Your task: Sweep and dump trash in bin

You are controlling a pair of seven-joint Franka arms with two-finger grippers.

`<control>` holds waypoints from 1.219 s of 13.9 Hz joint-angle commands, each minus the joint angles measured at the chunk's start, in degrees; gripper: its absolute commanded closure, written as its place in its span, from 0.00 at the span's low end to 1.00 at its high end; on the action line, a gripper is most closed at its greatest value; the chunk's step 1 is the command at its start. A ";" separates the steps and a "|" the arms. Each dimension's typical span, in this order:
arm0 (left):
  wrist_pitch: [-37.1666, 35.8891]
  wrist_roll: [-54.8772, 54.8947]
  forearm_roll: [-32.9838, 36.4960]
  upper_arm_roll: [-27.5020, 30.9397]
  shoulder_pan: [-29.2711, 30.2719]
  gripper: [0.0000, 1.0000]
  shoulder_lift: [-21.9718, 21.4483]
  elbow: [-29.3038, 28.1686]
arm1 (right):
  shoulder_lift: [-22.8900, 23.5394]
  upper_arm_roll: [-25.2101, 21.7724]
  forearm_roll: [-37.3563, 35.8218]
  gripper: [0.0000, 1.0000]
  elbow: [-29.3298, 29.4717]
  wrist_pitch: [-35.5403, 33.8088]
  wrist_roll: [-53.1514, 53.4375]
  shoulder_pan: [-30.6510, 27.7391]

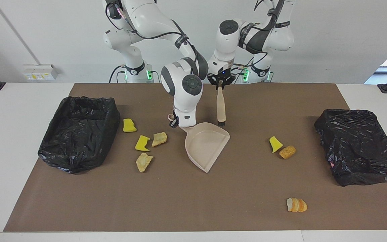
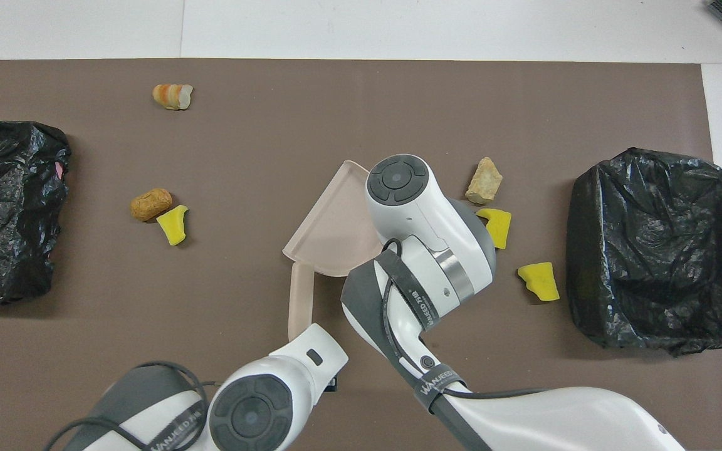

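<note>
My right gripper [image 1: 177, 123] is shut on the handle of the beige dustpan [image 1: 205, 146] [image 2: 334, 233], which sits mid-mat with its mouth toward the left arm's end. My left gripper [image 1: 220, 84] is shut on the brush [image 1: 220, 108] [image 2: 299, 300], which hangs bristles down just above the pan's rear rim. Trash lies on both sides. Toward the right arm's end are two yellow sponges [image 1: 129, 125] [image 1: 142, 143] and two tan lumps [image 1: 159, 138] [image 1: 143, 162]. Toward the left arm's end lie a yellow sponge [image 1: 275, 144], an orange lump [image 1: 287, 152] and a bread slice [image 1: 296, 205].
A bin lined with a black bag [image 1: 79, 132] [image 2: 655, 247] stands at the right arm's end of the brown mat. Another black-lined bin [image 1: 359, 146] [image 2: 7, 213] stands at the left arm's end. In the overhead view both wrists hide their grippers.
</note>
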 commanded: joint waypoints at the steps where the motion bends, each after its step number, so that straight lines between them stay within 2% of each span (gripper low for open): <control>1: -3.11 8.00 0.10 -0.52 6.77 1.00 0.57 2.21 | -1.35 0.35 -1.52 1.00 -1.38 0.01 -1.60 -0.35; 8: -0.30 27.71 5.73 -0.52 23.83 1.00 9.70 11.69 | -1.17 0.35 -1.61 1.00 -1.38 1.68 -3.10 -0.45; 13: -0.56 31.33 10.30 -0.52 28.24 1.00 21.65 24.95 | -0.91 0.44 -1.08 1.00 -1.56 4.58 -3.27 -0.79; 17: 3.56 34.49 15.22 -0.52 32.10 1.00 29.13 33.40 | -0.82 0.35 -1.61 1.00 -1.47 4.24 -7.04 -0.80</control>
